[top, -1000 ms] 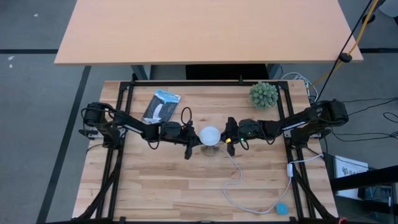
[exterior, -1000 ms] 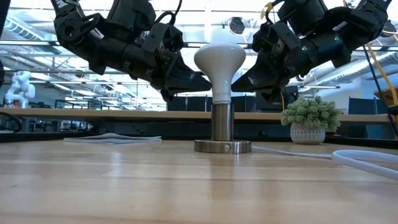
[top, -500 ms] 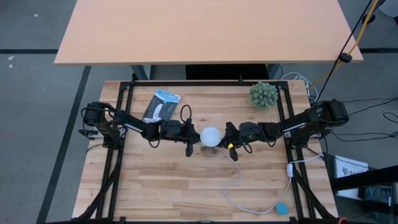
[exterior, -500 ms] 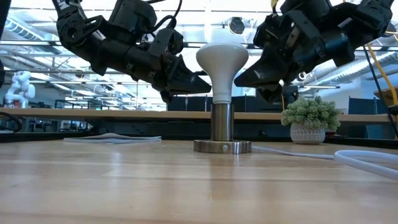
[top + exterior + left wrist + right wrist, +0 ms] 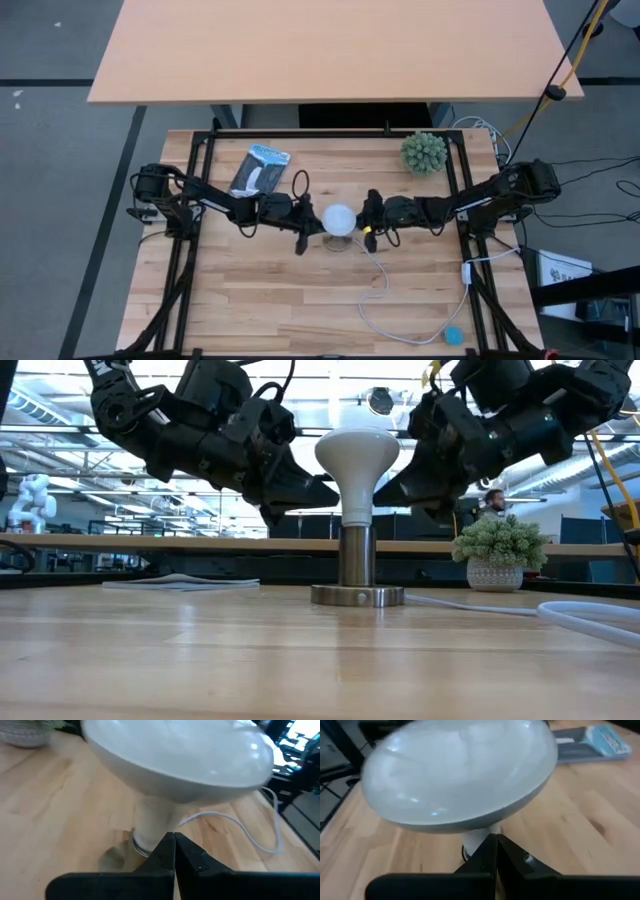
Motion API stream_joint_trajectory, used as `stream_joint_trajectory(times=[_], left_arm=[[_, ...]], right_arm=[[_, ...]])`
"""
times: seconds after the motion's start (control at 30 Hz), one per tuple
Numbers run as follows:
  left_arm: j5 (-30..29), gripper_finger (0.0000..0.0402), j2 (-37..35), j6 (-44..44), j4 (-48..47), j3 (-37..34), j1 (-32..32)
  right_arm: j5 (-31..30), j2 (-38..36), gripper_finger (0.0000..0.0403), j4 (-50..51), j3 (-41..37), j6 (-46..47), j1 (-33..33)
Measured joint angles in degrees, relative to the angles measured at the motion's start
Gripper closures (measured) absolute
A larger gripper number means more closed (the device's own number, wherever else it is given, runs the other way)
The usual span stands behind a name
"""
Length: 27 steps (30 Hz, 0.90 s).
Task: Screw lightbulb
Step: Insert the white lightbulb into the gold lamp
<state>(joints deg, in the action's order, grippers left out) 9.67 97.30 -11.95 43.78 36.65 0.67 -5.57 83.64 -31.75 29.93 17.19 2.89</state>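
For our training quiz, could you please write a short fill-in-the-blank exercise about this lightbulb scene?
1. The lightbulb stands upright in a metal ____ on the table.
2. Both the left gripper and the right gripper have their fingers ____.
3. The green potted plant sits on the same side as the ____ arm.
4. A white ____ runs across the table from the base.

Missing words: socket; shut; right; cord

Right end effector [image 5: 368, 226] back beside lightbulb [image 5: 338, 217] after brief shift outward.
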Motion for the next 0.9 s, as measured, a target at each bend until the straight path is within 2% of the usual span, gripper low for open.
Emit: stream_joint_trajectory(times=[0.17,0.33,0.4,0.47,0.53,0.63,0.7,0.8,0.9], left_arm=[[-3.6,0.0402,0.0,0.1,0.3,0.0,0.2],[-7.3,0.0402,0.0,0.1,0.4,0.0,0.2],[-6.9,0.0402,0.0,0.0,0.4,0.0,0.1],[-3.2,0.0402,0.0,-0.1,0.4,0.0,0.1],[1.4,0.0402,0.0,-0.1,0.4,0.0,0.1],[2.7,0.0402,0.0,-0.2,0.4,0.0,0.0],[-0.2,0.0402,0.0,-0.2,0.4,0.0,0.2],[-5.9,0.0402,0.0,-0.3,0.4,0.0,0.2],[-7.4,0.0402,0.0,-0.7,0.4,0.0,0.3]], right_arm=[[5.2,0.0,0.0403,0.2,0.0,1.1,0.2],[13.2,0.0,0.0403,-0.1,0.0,1.7,0.3],[13.4,0.0,0.0403,0.5,0.0,1.7,0.3],[11.8,0.0,0.0403,2.1,0.0,2.2,0.2],[6.9,0.0,0.0403,3.2,0.0,2.6,0.1],[2.0,0.0,0.0403,2.8,0.0,2.7,0.0],[3.4,0.0,0.0403,1.2,0.0,2.5,0.1],[9.3,0.0,0.0403,-0.3,0.0,2.0,0.3],[12.2,0.0,0.0403,0.2,0.0,2.4,0.7]])
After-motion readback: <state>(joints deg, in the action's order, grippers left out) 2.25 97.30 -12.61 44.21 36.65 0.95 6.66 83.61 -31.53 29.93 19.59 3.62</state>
